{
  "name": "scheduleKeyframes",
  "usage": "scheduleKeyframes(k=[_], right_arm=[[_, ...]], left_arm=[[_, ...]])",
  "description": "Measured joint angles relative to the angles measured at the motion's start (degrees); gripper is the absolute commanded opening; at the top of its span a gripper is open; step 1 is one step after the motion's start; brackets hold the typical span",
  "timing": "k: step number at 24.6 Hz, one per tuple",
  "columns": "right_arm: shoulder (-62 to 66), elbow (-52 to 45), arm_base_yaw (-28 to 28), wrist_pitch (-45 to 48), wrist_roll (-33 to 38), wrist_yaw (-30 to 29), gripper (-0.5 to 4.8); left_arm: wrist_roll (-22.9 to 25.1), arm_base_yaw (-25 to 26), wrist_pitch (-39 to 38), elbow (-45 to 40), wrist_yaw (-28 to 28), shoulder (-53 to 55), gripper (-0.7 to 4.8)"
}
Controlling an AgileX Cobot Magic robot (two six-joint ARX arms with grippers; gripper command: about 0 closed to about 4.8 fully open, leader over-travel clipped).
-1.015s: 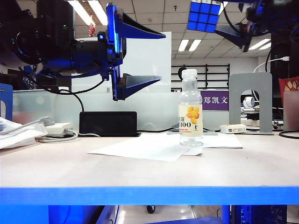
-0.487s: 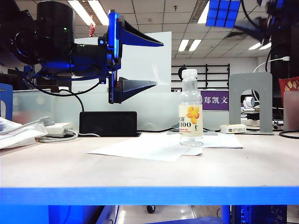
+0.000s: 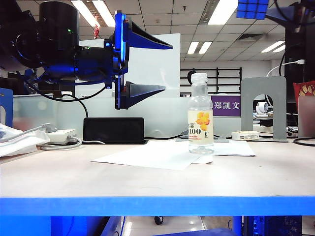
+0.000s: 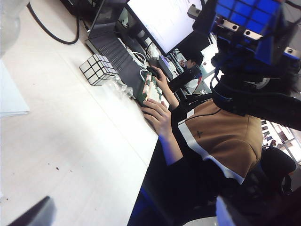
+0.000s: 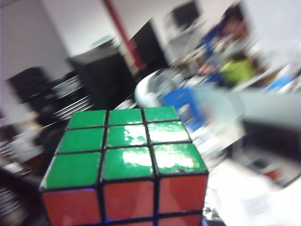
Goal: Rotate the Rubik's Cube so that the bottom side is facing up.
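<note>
Office ceiling lights hang over the bench [image 3: 157, 177]. Left end effector [image 3: 166, 67] hovers wide open, empty. Right end effector [image 4: 244, 35], mostly cropped at the exterior view's top edge, clamps the Rubik's Cube [image 3: 252, 9], now higher and further right than a second ago.

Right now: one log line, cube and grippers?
Rubik's Cube: aloft, in right gripper | left gripper: open, empty, above table

Bottle [image 3: 201, 114] on paper [image 3: 162, 154], midtable [image 3: 147, 179].
</note>
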Motion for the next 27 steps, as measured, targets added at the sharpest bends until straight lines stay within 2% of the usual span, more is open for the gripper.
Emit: scheduleKeyframes(k=[4, 10, 13, 16, 21, 27], right_arm=[[0.0, 0.0, -2.1, -4.8, -7.6, 4.3, 2.65], [0.0, -0.1, -1.5, -25.1, -26.2, 7.1, 2.65], [0.0, -0.1, 1.6, -32.3, -34.3, 12.2, 2.65], [-0.5, -0.2, 2.7, -37.7, -38.9, 13.8, 2.65], [-8.6, -0.2, 5.7, -57.2, -54.1, 22.9, 2.65], [-14.6, -0.2, 8.1, -74.8, -58.8, 30.6, 2.65]], left_arm=[[0.0, 0.1, 0.0, 0.0, 0.0, 0.0, 4.79], [0.0, 0.1, 0.0, 0.0, -1.1, 0.0, 4.79], [0.0, 0.1, 0.0, 0.0, -1.3, 0.0, 4.79], [0.0, 0.1, 0.0, 0.0, -1.4, 0.0, 4.79], [0.0, 0.0, 0.0, 0.0, -1.3, 0.0, 4.79], [0.0, 0.2, 0.0, 0.0, -0.3, 0.0, 4.79]])
